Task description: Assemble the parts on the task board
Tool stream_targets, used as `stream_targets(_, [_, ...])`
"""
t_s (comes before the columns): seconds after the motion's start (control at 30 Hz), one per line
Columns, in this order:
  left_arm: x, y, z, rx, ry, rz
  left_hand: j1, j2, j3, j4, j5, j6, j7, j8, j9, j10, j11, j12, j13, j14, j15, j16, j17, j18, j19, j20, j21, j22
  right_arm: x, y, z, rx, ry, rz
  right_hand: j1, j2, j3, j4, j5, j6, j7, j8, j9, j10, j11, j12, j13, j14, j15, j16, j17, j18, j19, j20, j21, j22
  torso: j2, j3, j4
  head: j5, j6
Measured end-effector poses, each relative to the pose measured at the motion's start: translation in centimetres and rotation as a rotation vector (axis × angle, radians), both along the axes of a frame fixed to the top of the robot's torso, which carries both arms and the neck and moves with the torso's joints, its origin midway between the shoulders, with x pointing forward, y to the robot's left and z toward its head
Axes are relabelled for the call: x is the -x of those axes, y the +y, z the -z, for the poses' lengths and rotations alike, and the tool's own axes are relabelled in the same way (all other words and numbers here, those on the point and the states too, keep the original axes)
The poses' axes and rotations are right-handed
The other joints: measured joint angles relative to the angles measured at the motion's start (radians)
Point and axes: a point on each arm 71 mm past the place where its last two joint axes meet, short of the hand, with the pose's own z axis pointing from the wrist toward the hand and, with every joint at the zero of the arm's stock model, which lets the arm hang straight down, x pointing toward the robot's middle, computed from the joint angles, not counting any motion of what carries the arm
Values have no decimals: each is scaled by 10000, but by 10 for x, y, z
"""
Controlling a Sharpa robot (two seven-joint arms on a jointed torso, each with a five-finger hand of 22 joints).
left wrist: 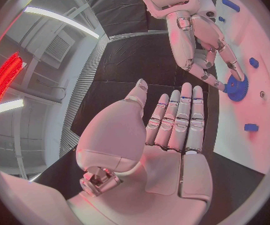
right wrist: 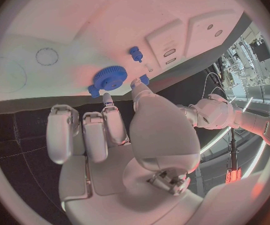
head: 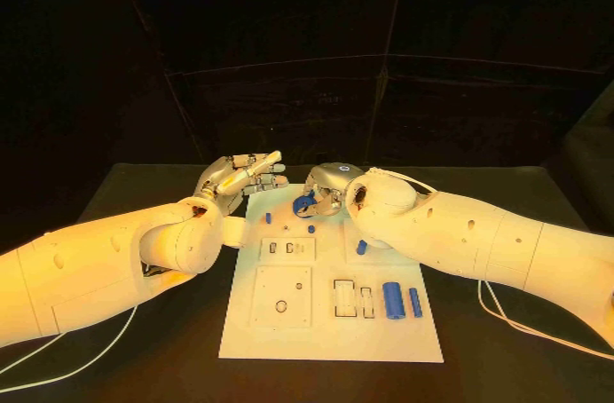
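Starting with the head view, you see the task board (head: 335,283) lying lengthways in the middle of the black table (head: 512,190), with most parts not yet assembled. Two blue cylinders (head: 402,300) lie loose beside the slots at the near right, a small blue piece (head: 362,247) lies at mid-board, and two small pegs (head: 270,216) stand nearer the far end. The right hand (head: 327,190) sits over the far edge of the board on a blue gear (head: 304,206). The left hand (head: 240,179) hangs beside the board's far left corner. Judge the task as early: one gear is in hand, and the rest remains.

In the left wrist view, you see the left hand (left wrist: 163,135) flat, fingers straight and together, holding nothing. The right hand (left wrist: 200,40) reaches down with its fingertips (left wrist: 219,84) touching the blue gear (left wrist: 237,89) on the board (left wrist: 260,35). Whether the gear is pinched or only touched cannot be told here.

In the right wrist view, the right hand (right wrist: 119,135) has its fingers curled loosely, the tips at the rim of the blue gear (right wrist: 109,78). Whether the gear is seated on a post is hidden beneath it. Its grip cannot be confirmed.
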Motion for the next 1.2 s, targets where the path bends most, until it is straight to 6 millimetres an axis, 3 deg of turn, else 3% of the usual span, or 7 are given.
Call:
stream_targets(0.17, [0,0,0,-4,0,-10,0,0,-28,-28,0,0,0,0,0,0,0,0,0,0,0,0,0,0,0,0,0,0,0,-1,2,139,196,38,-153,154,-249,248,142,91,-20,-1,13,0,0,0,0,0,0,0,0,0,0,0,0,0,0,-1,1,0,-14])
stream_targets(0.37, [0,1,0,-6,1,-14,0,0,-28,-28,0,0,0,0,0,0,0,0,0,0,0,0,-1,0,0,0,0,1,0,-3,1,135,267,83,-153,153,-286,285,265,88,-22,-7,7,0,0,0,0,0,-1,7,-1,0,0,0,21,-1,-2,0,1,-1,-12])
stream_targets(0.53, [0,2,0,-15,1,-38,0,0,-28,-28,0,0,0,0,0,0,0,0,0,0,0,0,-1,0,0,0,0,1,1,-15,-2,-349,-61,201,175,401,-359,95,1037,179,-39,-6,10,111,-2,154,0,0,-1,59,-1,0,54,53,72,-1,-6,5,-2,-2,41])
stream_targets(0.67, [0,5,0,-35,1,-93,0,0,-28,-28,0,0,0,0,0,0,0,0,0,0,0,0,-2,0,0,0,0,2,6,-30,-9,-1076,-498,166,557,485,-271,-125,1213,179,-39,-65,10,111,-2,154,0,0,-1,59,-1,1,54,53,102,-1,-12,12,-27,-27,83])
stream_targets(0.8, [-1,7,0,-55,0,-149,0,0,-28,-28,0,0,0,0,0,0,0,0,0,0,0,0,-1,-1,0,0,0,2,15,-60,-16,-1646,-630,193,993,650,-88,-417,968,212,-43,-65,10,181,0,203,0,0,-1,114,-2,0,56,49,117,-1,-18,16,-49,-81,134])
stream_targets(0.97, [-1,10,0,-71,0,-195,0,0,-28,-28,0,0,0,0,0,0,0,0,0,0,0,0,10,-1,0,0,0,-7,19,-117,-19,-2141,-424,718,1362,432,-56,-759,419,299,-63,-65,9,183,-2,203,0,0,-1,115,-2,1,91,15,158,-1,-31,16,-114,-168,231])
stream_targets(1.2, [0,9,0,-66,0,-182,0,0,-28,-28,0,0,0,0,0,0,0,0,0,0,0,0,9,-1,0,0,0,-6,21,-171,-21,-2942,-163,1140,1658,217,-59,-1041,498,299,-62,-65,9,178,-6,94,0,0,-1,115,6,1,91,15,157,-1,-43,56,-263,-262,301])
